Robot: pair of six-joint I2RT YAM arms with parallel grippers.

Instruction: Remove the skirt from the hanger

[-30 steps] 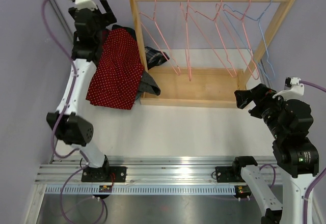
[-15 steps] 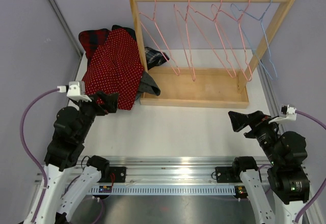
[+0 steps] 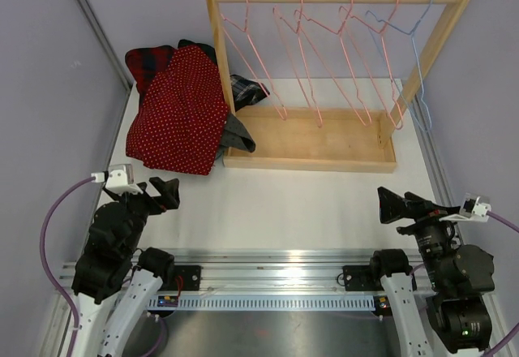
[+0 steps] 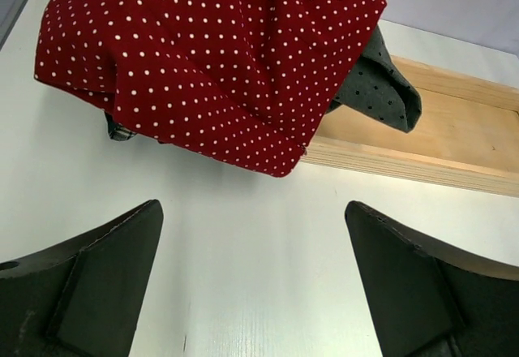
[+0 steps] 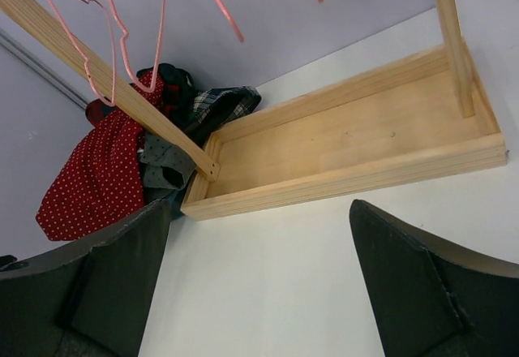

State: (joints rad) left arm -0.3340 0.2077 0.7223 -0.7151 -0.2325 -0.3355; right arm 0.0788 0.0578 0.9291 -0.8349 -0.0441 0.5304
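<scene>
Top external view: puts the red dotted skirt at 10 o'clock on the table, spread over a heap of darker garments, just beside the left post of the wooden rack. Shows wire hangers on the rack rail at 12 o'clock, apart from the skirt. Places the left gripper at 7 o'clock and the right gripper at 4 o'clock, both near the front table edge, well apart from the skirt. Left wrist view: shows the left fingers spread wide with only bare table between them, gripping nothing; skirt at 11 o'clock, with a grey dotted cloth emerging from under it at 1 o'clock onto the rack base. Right wrist view: shows the right fingers spread wide, gripping nothing; rack base at 12 o'clock, skirt at 9 o'clock beyond the rack corner.
</scene>
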